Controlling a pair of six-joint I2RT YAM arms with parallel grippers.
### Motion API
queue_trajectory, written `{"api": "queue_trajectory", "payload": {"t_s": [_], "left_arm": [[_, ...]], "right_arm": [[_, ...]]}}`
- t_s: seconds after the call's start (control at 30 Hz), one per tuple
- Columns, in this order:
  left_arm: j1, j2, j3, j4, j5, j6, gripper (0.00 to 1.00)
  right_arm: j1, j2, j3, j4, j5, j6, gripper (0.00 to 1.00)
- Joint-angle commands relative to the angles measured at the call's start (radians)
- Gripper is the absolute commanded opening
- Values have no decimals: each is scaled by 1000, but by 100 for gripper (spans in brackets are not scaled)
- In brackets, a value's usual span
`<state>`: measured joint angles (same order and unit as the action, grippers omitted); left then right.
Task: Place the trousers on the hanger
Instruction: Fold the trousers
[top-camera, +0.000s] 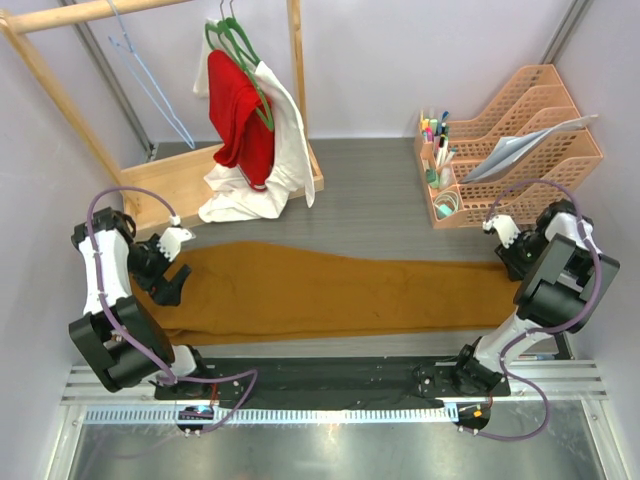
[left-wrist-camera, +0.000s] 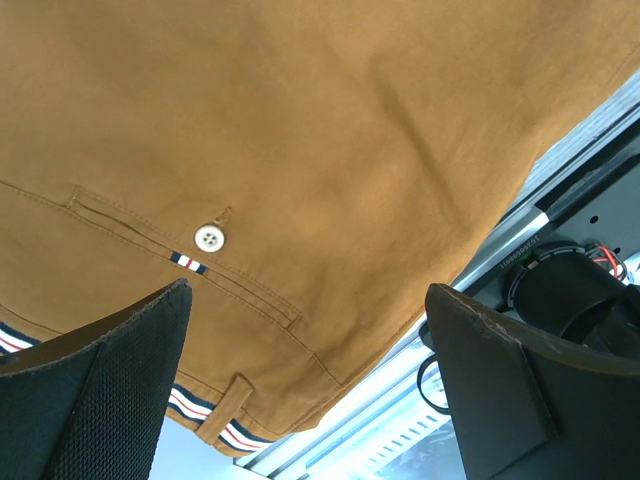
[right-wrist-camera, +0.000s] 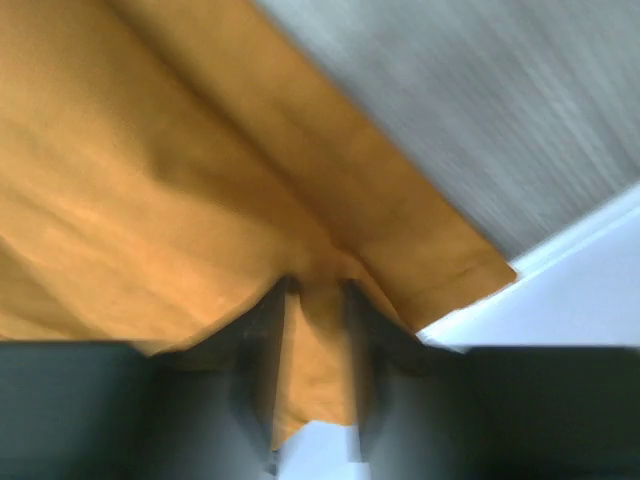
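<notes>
The mustard-brown trousers lie flat across the table, waistband at the left, leg ends at the right. My left gripper hovers over the waist end with its jaws wide open and nothing between them. In the left wrist view the left gripper looks down on the trousers, a back pocket button and the striped waistband edge. My right gripper is at the leg ends. In the blurred right wrist view the right gripper pinches a raised fold of the trousers. The light-blue hanger hangs from the wooden rail at the back left.
Green hangers carry a red garment and a white garment on the wooden rack at the back left. Orange file trays and a pen holder stand at the back right. A black rail runs along the near edge.
</notes>
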<state>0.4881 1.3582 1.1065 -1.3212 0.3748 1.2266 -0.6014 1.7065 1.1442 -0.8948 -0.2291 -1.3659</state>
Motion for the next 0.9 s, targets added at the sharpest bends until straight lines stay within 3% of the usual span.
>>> {"api": "queue_trajectory", "payload": {"t_s": [0.0, 0.03, 0.17, 0.23, 0.37, 0.47, 0.5, 0.53, 0.57, 0.63, 0.8, 0.87], "left_arm": [[-5, -5, -2, 23, 3, -32, 100], [-5, -2, 0, 23, 3, -35, 100], [-3, -4, -7, 31, 6, -47, 100], [-5, -8, -16, 34, 9, -49, 100], [-5, -8, -31, 53, 3, -52, 100], [-5, -5, -34, 56, -7, -52, 100], [-5, -5, -34, 53, -8, -50, 99], [-5, -7, -34, 56, -11, -49, 100], [-5, -8, -34, 56, -13, -46, 100], [-5, -10, -37, 56, -11, -42, 100], [-5, -1, -28, 54, -14, -49, 100], [-5, -2, -28, 48, -16, -44, 100]], "right_arm": [[-1, -47, -66, 31, 45, -67, 6], [-1, -88, -67, 25, 28, -71, 1], [-18, -250, -73, 23, -65, -87, 1], [-34, -336, -159, 51, -90, -120, 1], [-51, -608, -433, 286, -84, -215, 1], [-46, -622, -566, 306, -12, -306, 3], [-43, -610, -592, 307, 11, -306, 10], [-43, -593, -601, 312, 36, -299, 27], [-43, -544, -606, 353, 80, -282, 63], [-47, -495, -584, 414, 105, -210, 92], [-70, -380, -318, 321, 59, -20, 96], [-92, -332, -168, 197, -19, 46, 96]]}}
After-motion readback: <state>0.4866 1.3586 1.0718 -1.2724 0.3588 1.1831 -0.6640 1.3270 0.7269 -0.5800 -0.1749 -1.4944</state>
